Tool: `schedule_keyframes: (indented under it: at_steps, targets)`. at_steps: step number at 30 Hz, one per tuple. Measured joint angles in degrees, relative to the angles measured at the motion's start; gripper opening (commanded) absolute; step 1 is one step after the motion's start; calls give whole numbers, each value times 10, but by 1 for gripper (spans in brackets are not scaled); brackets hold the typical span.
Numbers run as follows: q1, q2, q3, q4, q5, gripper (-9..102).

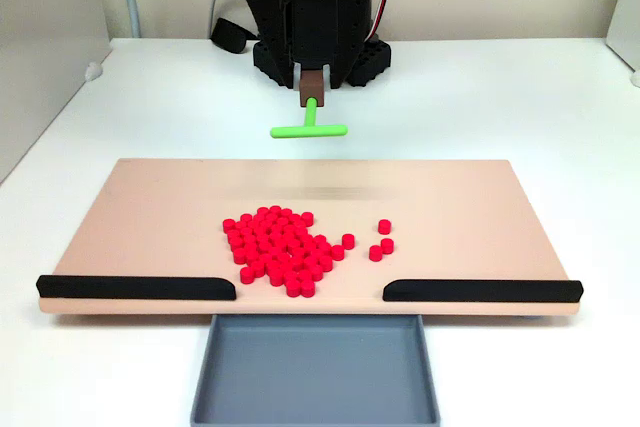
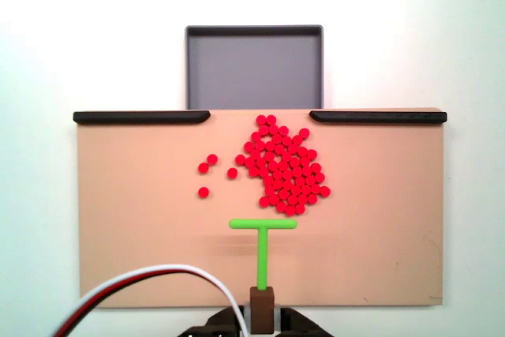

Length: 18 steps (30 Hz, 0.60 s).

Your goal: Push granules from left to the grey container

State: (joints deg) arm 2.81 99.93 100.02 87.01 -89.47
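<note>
Most of the granules [image 2: 282, 170] lie heaped on the board [image 2: 126, 234] just short of the gap between the black strips [image 2: 142, 117], with the grey container [image 2: 254, 65] beyond that gap; four strays sit left of the heap in the view from above. The gripper [image 1: 313, 82] fingers are closed on the brown block carrying the green pusher [image 2: 263, 226]. The crossbar should stay low and square, driving the heap straight toward the gap, then collecting the strays.

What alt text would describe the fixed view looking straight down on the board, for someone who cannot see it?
A cluster of red granules lies on a tan board, just below the gap leading to an empty grey container. A green T-shaped pusher sits below the pile, a few stray granules lying to its left.
</note>
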Motion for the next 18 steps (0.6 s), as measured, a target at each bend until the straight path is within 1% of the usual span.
schedule_keyframes:
  at_steps: [14, 18]
  targets:
    - [0, 0, 0, 0, 11, 0]
    - [-16, 0, 0, 0, 11, 0]
